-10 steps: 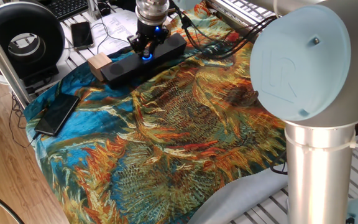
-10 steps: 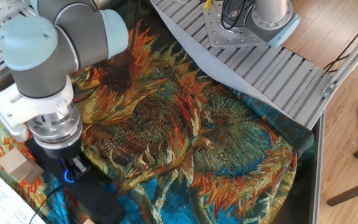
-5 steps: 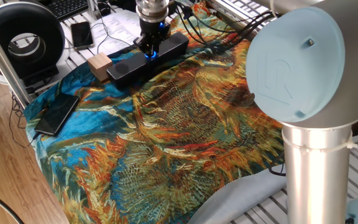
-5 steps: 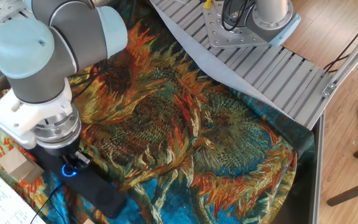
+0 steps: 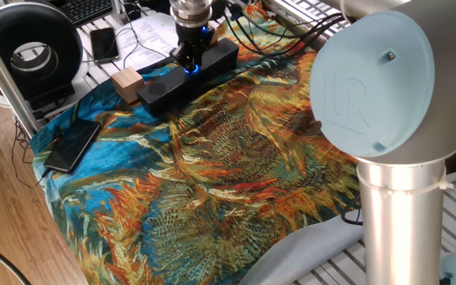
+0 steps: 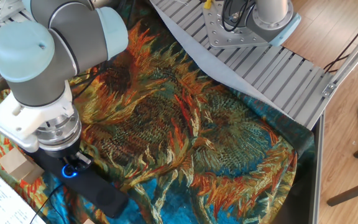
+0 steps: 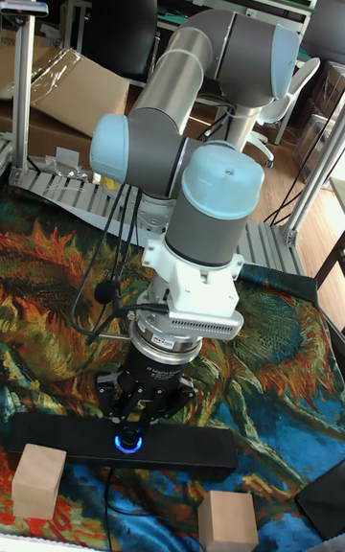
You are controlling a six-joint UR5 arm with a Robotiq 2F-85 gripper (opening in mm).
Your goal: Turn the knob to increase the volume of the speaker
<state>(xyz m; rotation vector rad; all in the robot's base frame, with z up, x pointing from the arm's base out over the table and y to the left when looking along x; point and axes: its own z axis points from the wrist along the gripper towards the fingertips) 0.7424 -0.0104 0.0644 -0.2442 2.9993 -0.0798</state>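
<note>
The speaker (image 5: 161,85) is a long black bar lying on the sunflower-patterned cloth at the back of the table, also seen in the other fixed view (image 6: 101,191) and the tall view (image 7: 57,442). Its knob (image 7: 128,440) glows blue on the top face (image 5: 192,70) (image 6: 71,171). My gripper (image 7: 132,425) points straight down over the knob, and its fingers (image 5: 188,57) are closed in around the dial. Much of the knob is hidden by the fingers; only the blue ring shows.
Tan wooden blocks (image 7: 38,481) (image 7: 227,520) sit by the speaker's ends, one of them in the first fixed view (image 5: 127,79). A black smartphone (image 5: 71,145) lies on the cloth's left edge. A black ring-shaped device (image 5: 30,47) and another phone (image 5: 104,43) are behind, with cables nearby.
The fingers, spread wider a second ago, have drawn in around the knob. The speaker has shifted and swung slightly on the cloth with the wrist's motion.
</note>
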